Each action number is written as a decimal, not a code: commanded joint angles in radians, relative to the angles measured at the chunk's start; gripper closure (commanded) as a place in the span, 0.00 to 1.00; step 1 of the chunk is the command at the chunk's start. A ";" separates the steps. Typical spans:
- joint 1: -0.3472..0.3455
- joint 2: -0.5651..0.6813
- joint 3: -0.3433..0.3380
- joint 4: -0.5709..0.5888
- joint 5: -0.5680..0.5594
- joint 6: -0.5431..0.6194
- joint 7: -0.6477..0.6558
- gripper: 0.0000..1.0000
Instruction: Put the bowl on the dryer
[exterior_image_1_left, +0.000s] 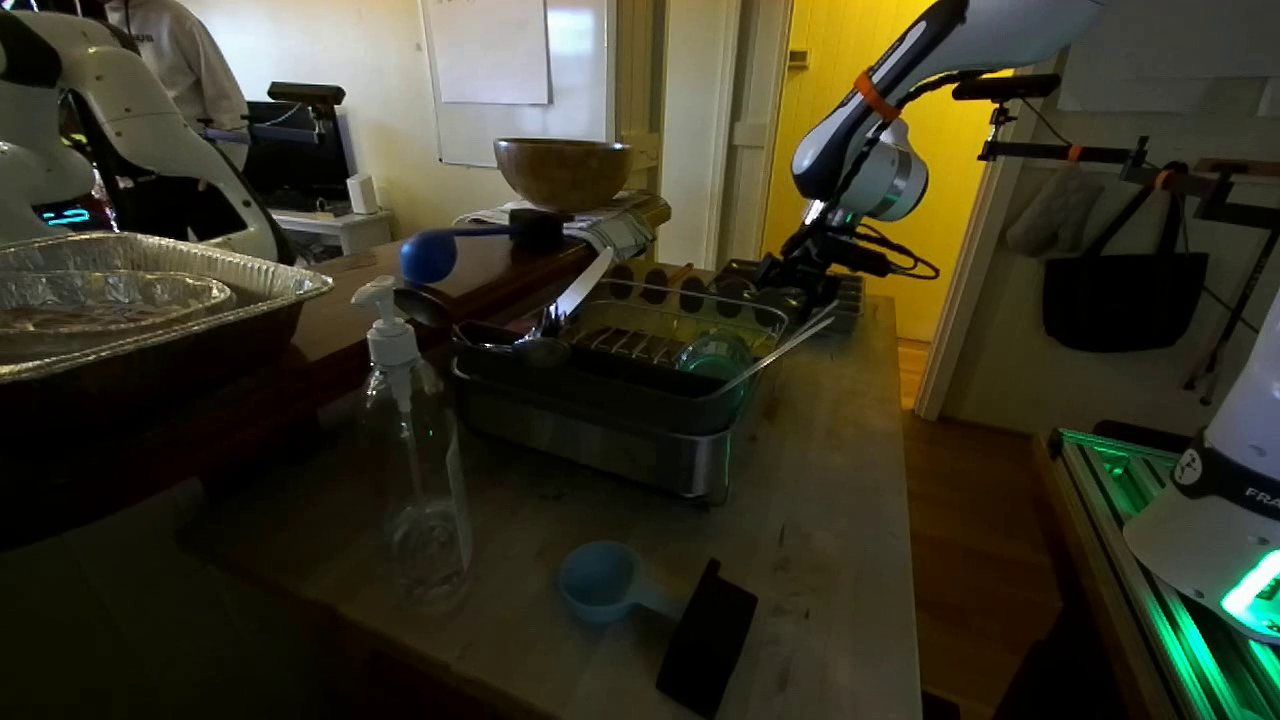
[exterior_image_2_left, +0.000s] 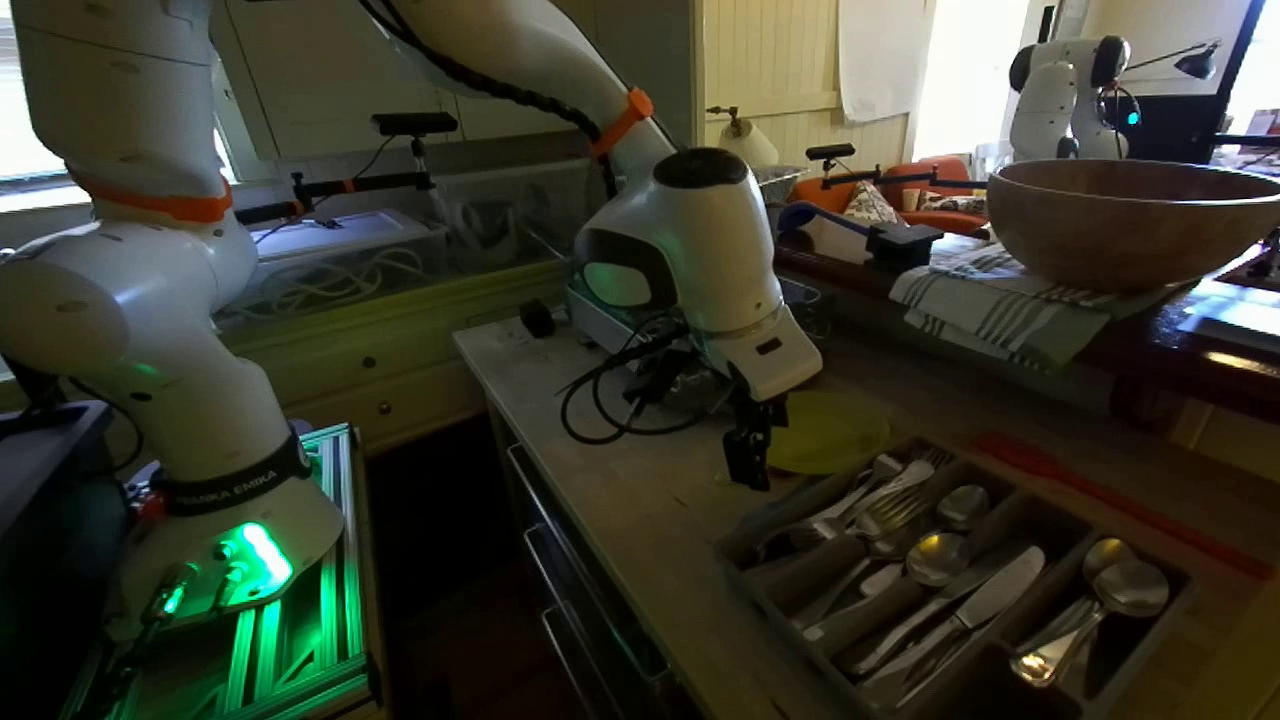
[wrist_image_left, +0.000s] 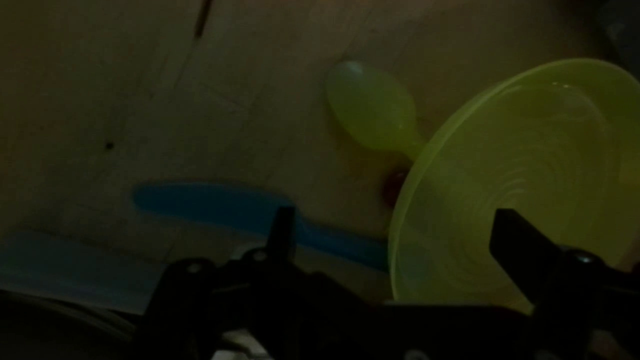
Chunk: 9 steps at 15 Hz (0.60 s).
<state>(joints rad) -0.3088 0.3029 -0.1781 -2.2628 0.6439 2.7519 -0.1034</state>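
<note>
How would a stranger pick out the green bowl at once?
In an exterior view, find the counter, then its cutlery tray. Just beyond that, beside the gripper, is the green bowl. Its round rim sets it apart from the like-coloured spoon at its edge in the wrist view, its colour from the brown bowl.

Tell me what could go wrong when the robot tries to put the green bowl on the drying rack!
The open gripper might pinch the blue knife as well as the green bowl: in the wrist view, the knife's handle reaches the bowl's edge, between the jaws. Then, at the drying rack, the bowl could bump the pale sticks that poke out at its end in an exterior view.
</note>
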 joint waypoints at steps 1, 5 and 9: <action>-0.016 0.071 0.019 0.056 0.052 0.032 -0.011 0.07; -0.023 0.092 0.025 0.084 0.080 0.032 -0.018 0.39; -0.026 0.090 0.028 0.097 0.095 0.029 -0.020 0.72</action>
<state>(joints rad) -0.3180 0.3711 -0.1678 -2.1905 0.7014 2.7638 -0.1033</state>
